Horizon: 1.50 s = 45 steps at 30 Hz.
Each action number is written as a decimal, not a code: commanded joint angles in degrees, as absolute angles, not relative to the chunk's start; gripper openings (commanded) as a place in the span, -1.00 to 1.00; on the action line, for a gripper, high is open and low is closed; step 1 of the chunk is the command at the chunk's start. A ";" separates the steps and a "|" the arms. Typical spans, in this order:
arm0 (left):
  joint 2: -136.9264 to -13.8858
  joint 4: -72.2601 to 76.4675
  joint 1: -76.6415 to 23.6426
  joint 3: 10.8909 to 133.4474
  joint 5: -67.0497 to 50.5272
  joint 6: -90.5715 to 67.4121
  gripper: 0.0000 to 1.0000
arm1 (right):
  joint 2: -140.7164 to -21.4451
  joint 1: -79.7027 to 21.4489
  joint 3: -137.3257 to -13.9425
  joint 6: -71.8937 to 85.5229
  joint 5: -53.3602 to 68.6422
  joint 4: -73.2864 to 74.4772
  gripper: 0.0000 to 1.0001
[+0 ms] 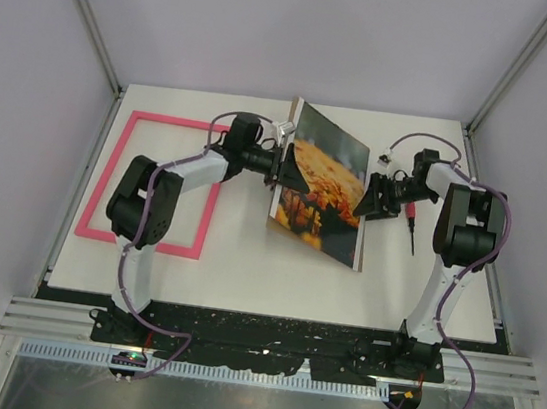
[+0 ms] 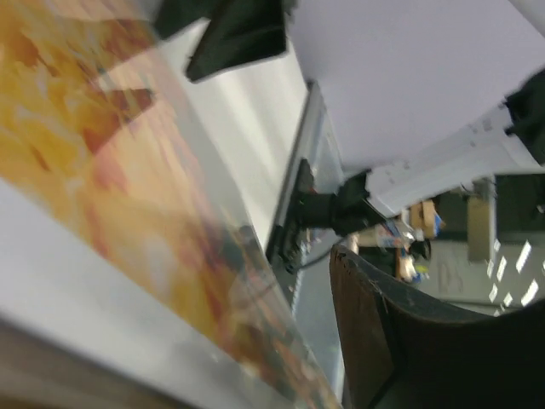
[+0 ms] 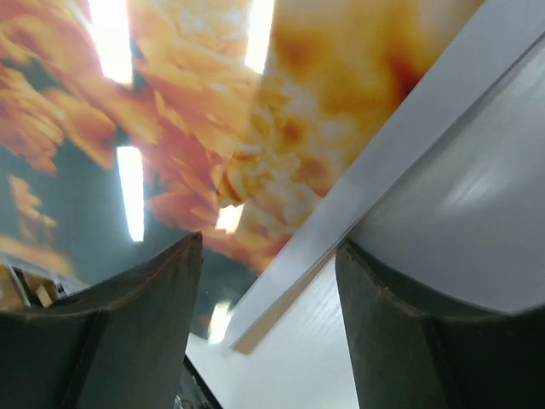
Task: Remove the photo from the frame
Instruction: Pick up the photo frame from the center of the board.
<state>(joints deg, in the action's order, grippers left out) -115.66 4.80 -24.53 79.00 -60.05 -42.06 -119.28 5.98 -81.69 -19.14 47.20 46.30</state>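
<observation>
The pink frame (image 1: pixel 155 185) lies flat and empty on the left of the white table (image 1: pixel 244 271). The photo (image 1: pixel 325 183), orange-yellow flowers under a glossy pane, is tilted up off the table between both arms, still lying on a brown backing board (image 1: pixel 358 248). My left gripper (image 1: pixel 286 169) is at its left edge; its one visible finger (image 2: pixel 400 341) stands apart from the photo (image 2: pixel 102 153), so it is open. My right gripper (image 1: pixel 369 197) is at the right edge. Its fingers (image 3: pixel 128 332) are part shut at the photo's edge.
A small red-handled tool (image 1: pixel 411 223) lies on the table just right of the right gripper. Metal posts and white walls close in the table on three sides. The right arm's gripper (image 2: pixel 324 209) shows beyond the photo in the left wrist view.
</observation>
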 commanded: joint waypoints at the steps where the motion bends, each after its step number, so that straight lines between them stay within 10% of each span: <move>1: -116.10 12.13 -28.56 81.56 -66.45 -44.21 0.27 | -121.47 1.93 -79.63 -19.16 54.40 50.36 0.36; 45: -118.39 -23.29 -20.92 82.35 -58.53 -20.04 -0.32 | -116.37 1.67 -76.82 -16.35 35.25 43.68 0.39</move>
<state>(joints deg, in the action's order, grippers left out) -119.44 -22.24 -21.93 81.21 -57.01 -24.12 -116.60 2.31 -78.74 -15.46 42.41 46.04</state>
